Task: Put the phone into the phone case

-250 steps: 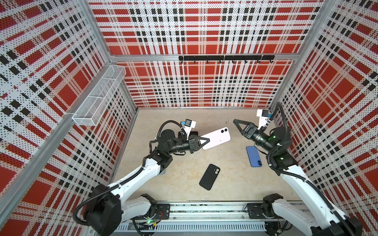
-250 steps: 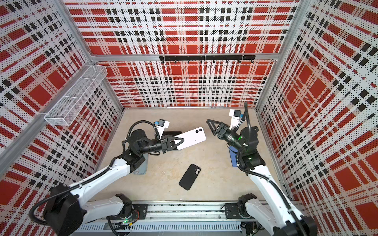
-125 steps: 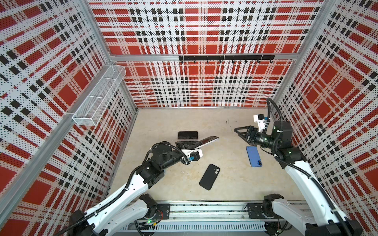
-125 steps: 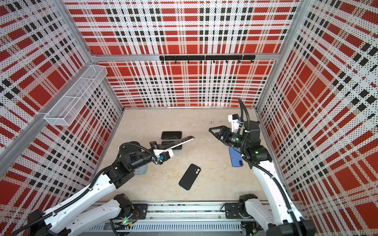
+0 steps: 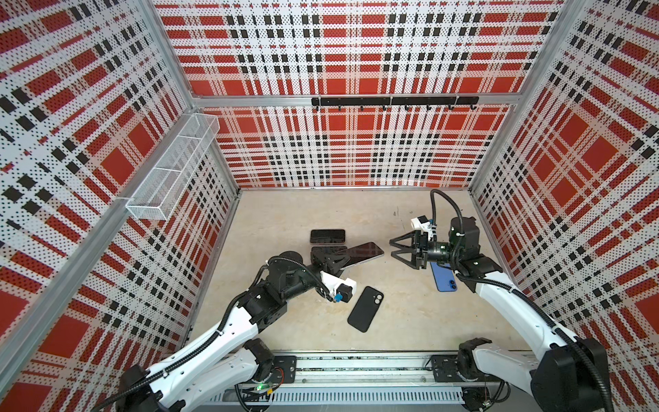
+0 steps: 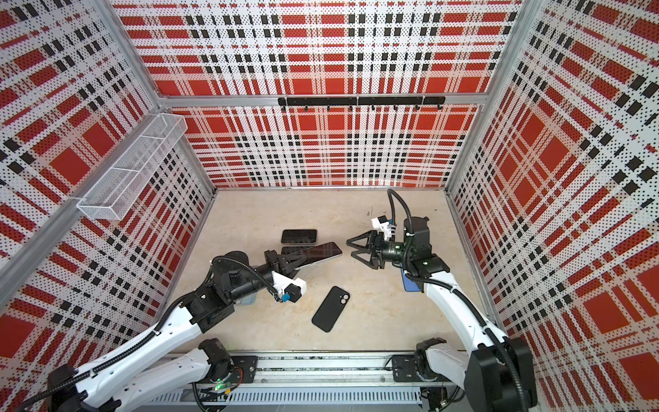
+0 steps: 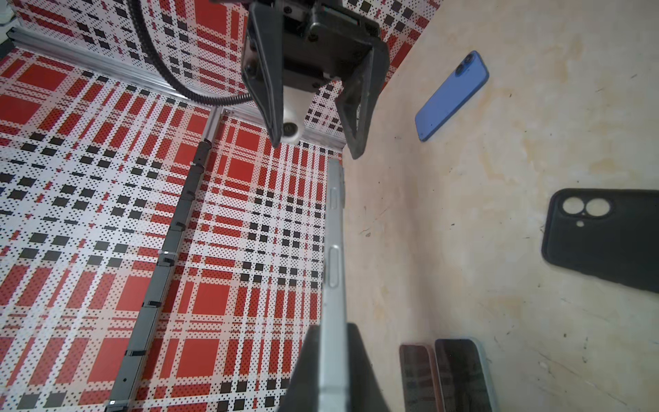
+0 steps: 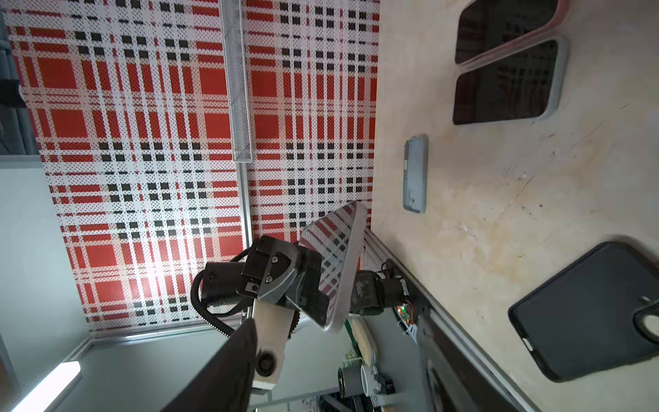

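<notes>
We record the left fingers (image 7: 360, 367) clenched on one end of a flat silver-edged phone (image 5: 362, 252) with a dark glass screen. They hold it clear of the beige tabletop (image 5: 285, 214), tilted, screen upward, near the middle. The right fingers (image 7: 265, 78) stand spread and empty, just beside the phone's free end and not touching it. A matte black phone case (image 5: 365, 308) lies flat with its camera cut-outs showing, apart from the held phone. In both top views the left arm's white camera mount (image 5: 340, 285) hangs between them. Two dark-screened phones (image 5: 327, 236) lie side by side beyond the held phone, which overlaps the nearer one in both top views. A blue phone (image 5: 443, 281) lies face down, partly under the right arm. A pale grey-blue phone case (image 8: 415, 173) lies open side up beside the left arm.
</notes>
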Motion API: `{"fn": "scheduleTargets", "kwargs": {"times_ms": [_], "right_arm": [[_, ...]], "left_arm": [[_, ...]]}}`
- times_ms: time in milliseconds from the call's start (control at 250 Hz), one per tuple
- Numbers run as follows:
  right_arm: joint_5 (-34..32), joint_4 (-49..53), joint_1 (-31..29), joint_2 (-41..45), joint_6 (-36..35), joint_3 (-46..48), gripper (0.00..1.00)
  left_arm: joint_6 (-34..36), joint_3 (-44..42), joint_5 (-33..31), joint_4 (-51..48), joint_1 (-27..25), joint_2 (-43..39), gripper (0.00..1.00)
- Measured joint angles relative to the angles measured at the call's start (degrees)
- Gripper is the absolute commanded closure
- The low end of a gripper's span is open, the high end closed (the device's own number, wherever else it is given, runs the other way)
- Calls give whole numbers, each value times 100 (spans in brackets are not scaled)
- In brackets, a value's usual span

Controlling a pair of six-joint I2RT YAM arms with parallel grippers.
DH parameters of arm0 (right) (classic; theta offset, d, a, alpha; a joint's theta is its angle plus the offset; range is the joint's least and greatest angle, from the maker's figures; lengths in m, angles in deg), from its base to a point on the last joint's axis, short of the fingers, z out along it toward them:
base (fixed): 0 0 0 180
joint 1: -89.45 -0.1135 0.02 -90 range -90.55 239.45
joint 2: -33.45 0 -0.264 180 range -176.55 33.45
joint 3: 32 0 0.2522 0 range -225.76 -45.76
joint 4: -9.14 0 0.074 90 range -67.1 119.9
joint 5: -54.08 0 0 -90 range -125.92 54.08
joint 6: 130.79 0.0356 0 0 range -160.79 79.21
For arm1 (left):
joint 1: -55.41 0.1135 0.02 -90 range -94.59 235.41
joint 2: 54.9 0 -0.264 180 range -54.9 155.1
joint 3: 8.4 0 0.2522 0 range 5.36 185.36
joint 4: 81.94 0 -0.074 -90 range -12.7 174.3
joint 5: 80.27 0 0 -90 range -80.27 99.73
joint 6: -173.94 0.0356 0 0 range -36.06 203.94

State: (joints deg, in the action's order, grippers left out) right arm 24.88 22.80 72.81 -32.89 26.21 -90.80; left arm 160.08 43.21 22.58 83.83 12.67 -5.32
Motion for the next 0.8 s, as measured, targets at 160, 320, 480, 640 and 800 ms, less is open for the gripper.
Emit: {"fn": "scheduleTargets", "kwargs": {"times_ms": [160, 320, 480, 640, 800], "right_arm": [[55, -734, -520, -470, 422, 35, 39], [76, -1720, -717, -885, 1034, 179, 54], [70, -2262, -761, -1032, 1427, 284, 74], [44, -2468, -750, -1054, 1742, 306, 87], [-24, -2603, -717, -1095, 2061, 308, 99]], "left_arm": [[63, -2, -83, 9, -216, 107, 100], [92, -66, -177, 98, -348, 160, 100], [153, -85, -275, 291, -358, 190, 100], [249, -101, -306, 483, -345, 282, 100], [273, -192, -337, 715, -315, 365, 75]]}}
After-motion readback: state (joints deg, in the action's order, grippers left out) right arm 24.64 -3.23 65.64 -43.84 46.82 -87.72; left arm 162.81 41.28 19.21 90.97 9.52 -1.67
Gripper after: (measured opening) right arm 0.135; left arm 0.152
